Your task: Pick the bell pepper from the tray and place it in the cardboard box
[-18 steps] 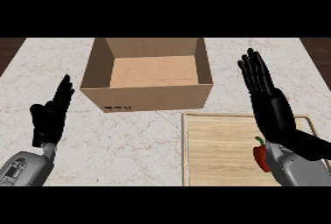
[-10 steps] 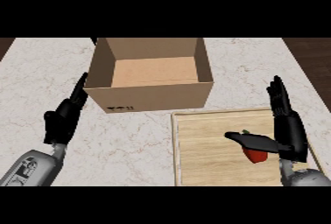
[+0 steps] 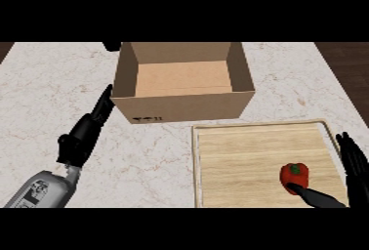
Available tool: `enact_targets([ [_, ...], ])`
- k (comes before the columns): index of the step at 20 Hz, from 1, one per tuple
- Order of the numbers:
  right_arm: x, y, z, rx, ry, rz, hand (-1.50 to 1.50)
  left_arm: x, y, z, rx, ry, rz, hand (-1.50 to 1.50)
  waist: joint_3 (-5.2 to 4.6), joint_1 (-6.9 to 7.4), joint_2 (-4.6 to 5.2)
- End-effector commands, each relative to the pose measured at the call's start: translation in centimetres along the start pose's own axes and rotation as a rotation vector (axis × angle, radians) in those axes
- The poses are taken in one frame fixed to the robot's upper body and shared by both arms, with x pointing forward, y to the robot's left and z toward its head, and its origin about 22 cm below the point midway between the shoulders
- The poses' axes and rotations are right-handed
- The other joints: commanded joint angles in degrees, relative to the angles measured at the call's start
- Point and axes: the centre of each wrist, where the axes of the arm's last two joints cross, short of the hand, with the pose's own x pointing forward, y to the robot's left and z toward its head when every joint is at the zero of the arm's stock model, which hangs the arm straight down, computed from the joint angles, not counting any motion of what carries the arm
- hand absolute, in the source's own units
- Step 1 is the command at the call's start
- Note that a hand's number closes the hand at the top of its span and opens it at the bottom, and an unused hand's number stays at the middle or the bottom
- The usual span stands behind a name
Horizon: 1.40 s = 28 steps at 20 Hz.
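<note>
Pepper on tray, near its right edge. Right hand unclenched, thumb seemingly touching pepper; left hand straight-fingered near box.

The bell pepper lies on the tray, just left of the right hand, with the thumb at its near side. The cardboard box sits on the counter behind the tray, right of the left hand.

Left hand, right hand: both straight-fingered
</note>
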Motion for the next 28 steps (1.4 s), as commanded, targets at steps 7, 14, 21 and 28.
enact_targets([
  [7, 4.9, -4.7, 4.8, 0.18, 0.088, 0.216, -1.5, 0.2, -0.7, 0.0, -0.039, -0.007, -0.005, 0.0, -0.05, 0.46, 0.43],
  [14, 13.5, -8.9, 5.8, 0.281, 0.228, 0.207, -1.5, 0.6, -2.2, -0.2, -0.104, -0.027, -0.003, 0.0, 0.43, 3.75, 0.98],
  [21, 18.2, -9.6, 5.3, 0.262, 0.308, 0.161, -1.5, 0.1, -1.0, 0.2, -0.111, -0.016, 0.005, 0.0, 0.73, 4.92, 1.0],
  [28, 18.9, -5.0, 2.8, 0.311, 0.352, 0.213, -1.5, 1.5, -2.6, -2.4, -0.111, -0.029, 0.006, 0.0, 0.76, 4.59, 1.1],
])
